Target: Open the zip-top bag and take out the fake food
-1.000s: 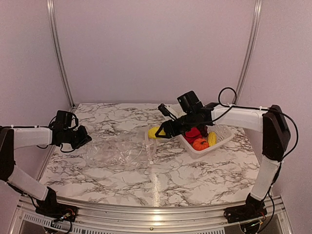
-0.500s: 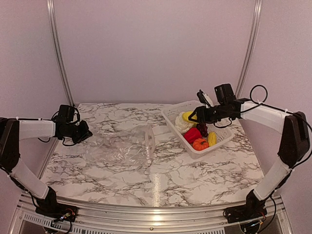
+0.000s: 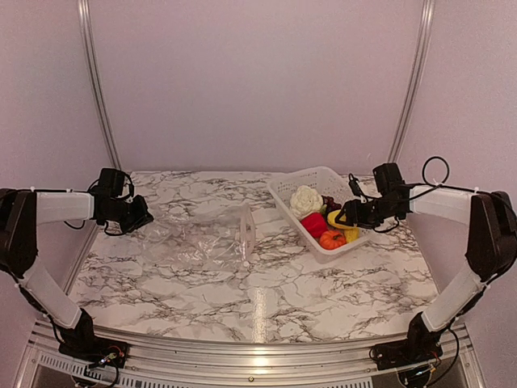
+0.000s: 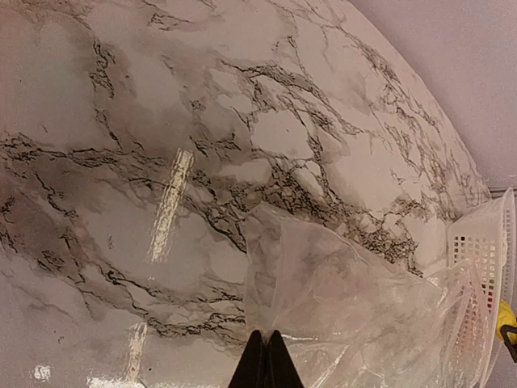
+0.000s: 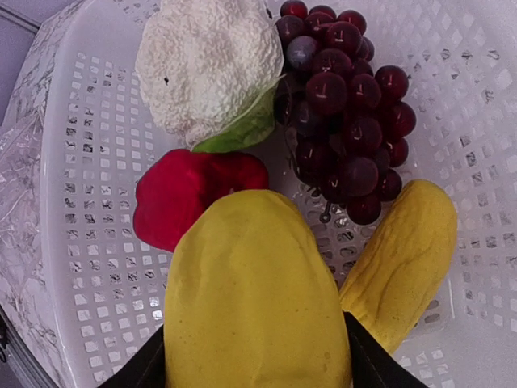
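Right hand (image 3: pixel 343 218) has moved over basket (image 5: pixel 89 202), yellow fake food (image 5: pixel 254 299) pointing straight outward.

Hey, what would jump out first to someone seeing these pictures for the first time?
Bright toy food sits in the white basket at the right of the table, where the right hand grips a yellow toy fruit over it. Mid-table lies a crumpled clear bag, seemingly empty, its edge below the left hand.
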Controlling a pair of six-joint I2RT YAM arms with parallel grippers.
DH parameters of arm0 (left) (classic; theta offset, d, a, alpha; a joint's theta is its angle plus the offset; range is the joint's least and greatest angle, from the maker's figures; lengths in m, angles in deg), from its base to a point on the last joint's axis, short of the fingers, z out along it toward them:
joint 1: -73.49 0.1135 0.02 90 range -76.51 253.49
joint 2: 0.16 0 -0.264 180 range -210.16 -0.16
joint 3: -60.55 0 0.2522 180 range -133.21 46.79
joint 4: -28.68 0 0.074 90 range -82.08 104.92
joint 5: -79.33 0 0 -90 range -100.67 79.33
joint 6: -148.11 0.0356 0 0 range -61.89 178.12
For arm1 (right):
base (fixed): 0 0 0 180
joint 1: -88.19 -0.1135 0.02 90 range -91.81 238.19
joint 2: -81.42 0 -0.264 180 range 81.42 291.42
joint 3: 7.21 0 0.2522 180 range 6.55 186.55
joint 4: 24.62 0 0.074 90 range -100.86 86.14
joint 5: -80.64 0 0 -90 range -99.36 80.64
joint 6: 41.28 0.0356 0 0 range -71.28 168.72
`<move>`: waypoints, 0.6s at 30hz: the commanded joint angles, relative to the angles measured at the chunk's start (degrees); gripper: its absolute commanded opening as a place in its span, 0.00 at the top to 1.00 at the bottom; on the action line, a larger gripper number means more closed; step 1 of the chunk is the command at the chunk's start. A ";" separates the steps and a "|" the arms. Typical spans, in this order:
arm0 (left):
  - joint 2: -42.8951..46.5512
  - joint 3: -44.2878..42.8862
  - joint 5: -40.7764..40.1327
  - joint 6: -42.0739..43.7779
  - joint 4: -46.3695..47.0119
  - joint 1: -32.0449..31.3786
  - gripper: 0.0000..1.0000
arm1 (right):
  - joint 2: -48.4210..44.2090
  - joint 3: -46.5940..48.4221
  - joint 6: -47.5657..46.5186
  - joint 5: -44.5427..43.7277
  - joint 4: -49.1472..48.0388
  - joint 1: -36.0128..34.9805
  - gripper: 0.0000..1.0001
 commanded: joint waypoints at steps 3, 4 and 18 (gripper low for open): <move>-2.49 -2.66 1.53 2.54 -2.72 0.41 1.00 | -0.86 -0.63 -0.73 -1.32 -0.82 0.24 0.20; -2.62 -2.93 1.63 2.86 -2.84 0.41 1.00 | -0.98 -0.29 -0.88 -1.54 -0.63 0.29 0.16; -10.18 -13.27 2.82 8.67 -6.34 0.41 1.00 | -0.25 7.35 -2.07 0.23 3.10 1.45 0.01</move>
